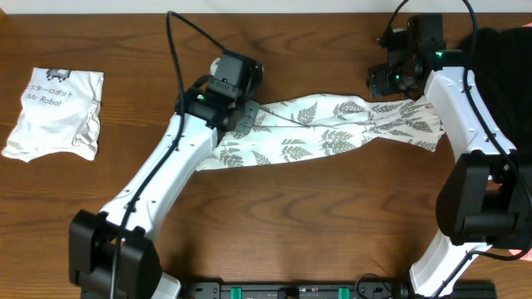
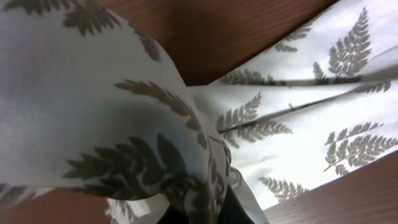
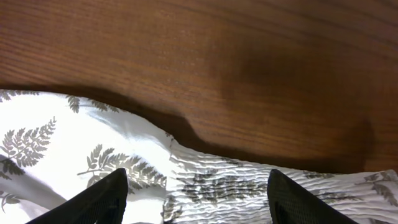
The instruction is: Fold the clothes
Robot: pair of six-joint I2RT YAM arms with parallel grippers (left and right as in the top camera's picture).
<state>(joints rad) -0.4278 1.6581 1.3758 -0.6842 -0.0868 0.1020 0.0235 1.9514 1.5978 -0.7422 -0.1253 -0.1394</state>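
The clothes (image 1: 324, 133), a long white garment printed with grey fern leaves, stretch across the middle of the table from left to right. My left gripper (image 1: 235, 116) is shut on its left end. In the left wrist view a bunch of the fern cloth (image 2: 205, 180) is pinched between the jaws and drapes up over the camera. My right gripper (image 1: 397, 83) hovers open over the garment's right end. In the right wrist view its two black fingertips (image 3: 99, 199) stand wide apart above the smocked band (image 3: 224, 183), with nothing between them.
A folded plain white shirt printed "Mr Robot" (image 1: 56, 112) lies at the far left. A black garment (image 1: 503, 83) is heaped at the right edge behind the right arm. Bare wooden table (image 1: 332, 224) shows in front of the clothes.
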